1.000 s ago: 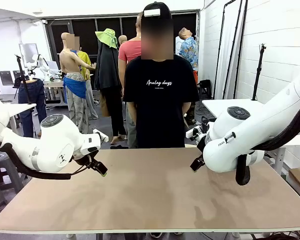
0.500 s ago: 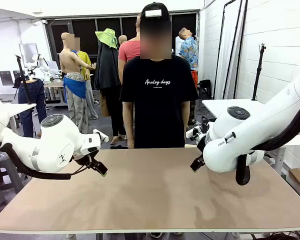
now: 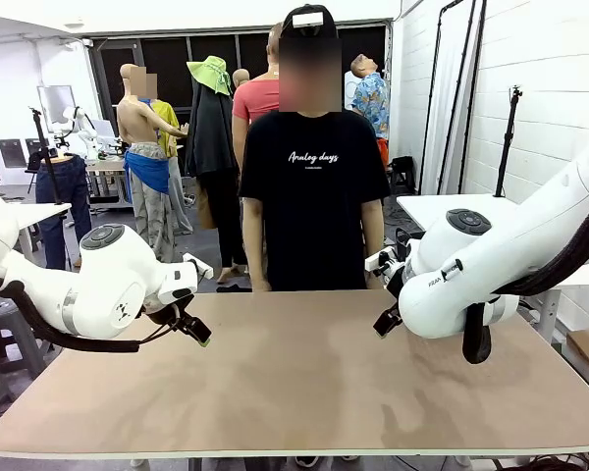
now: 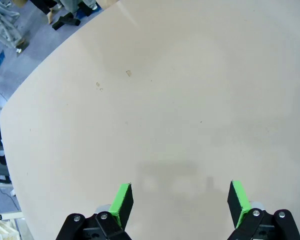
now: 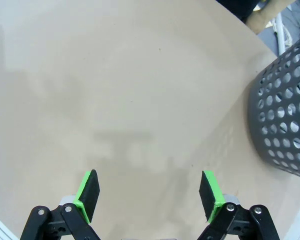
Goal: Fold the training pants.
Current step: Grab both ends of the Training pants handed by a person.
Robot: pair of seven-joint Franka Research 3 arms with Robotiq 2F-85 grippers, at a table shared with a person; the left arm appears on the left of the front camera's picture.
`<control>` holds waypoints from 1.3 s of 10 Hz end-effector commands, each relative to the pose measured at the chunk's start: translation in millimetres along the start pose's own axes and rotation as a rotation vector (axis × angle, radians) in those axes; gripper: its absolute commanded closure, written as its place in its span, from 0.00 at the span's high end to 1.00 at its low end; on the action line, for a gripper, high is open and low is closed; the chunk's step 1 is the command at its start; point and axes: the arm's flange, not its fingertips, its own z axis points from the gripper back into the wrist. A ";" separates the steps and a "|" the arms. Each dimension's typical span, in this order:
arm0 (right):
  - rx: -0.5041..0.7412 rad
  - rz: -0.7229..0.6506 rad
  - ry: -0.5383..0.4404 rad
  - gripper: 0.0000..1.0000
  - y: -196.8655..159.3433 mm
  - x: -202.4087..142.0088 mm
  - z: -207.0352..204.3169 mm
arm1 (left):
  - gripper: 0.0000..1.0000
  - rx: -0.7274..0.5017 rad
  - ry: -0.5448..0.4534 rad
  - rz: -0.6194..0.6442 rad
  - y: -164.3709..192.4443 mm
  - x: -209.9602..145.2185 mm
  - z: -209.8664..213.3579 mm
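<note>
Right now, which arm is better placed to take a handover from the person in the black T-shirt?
Right, marginally: the right gripper hangs open over the tan table nearer the person; the left gripper, also open, sits farther off.

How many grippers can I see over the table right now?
2. The left gripper hovers above the table near its left side, open and empty. The right gripper hovers near the right side, also open and empty. None looks hidden.
</note>
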 end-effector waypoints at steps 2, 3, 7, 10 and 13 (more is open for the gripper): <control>0.000 -0.001 0.000 1.00 -0.1 0.0 0.0 | 1.00 0.002 -0.004 0.003 1.8 1.5 1.0; 0.000 0.000 0.000 1.00 0.0 0.0 0.0 | 1.00 0.000 0.000 0.000 0.0 0.0 0.0; 0.036 -0.009 -0.001 1.00 -3.1 19.6 44.5 | 1.00 0.000 0.006 0.004 -5.6 10.8 47.0; 0.050 0.012 -0.002 1.00 -1.4 31.7 88.9 | 1.00 -0.021 0.035 -0.001 -11.9 30.1 92.1; 0.031 0.057 -0.028 1.00 1.6 46.4 127.5 | 1.00 0.019 0.020 -0.012 -15.5 56.9 140.8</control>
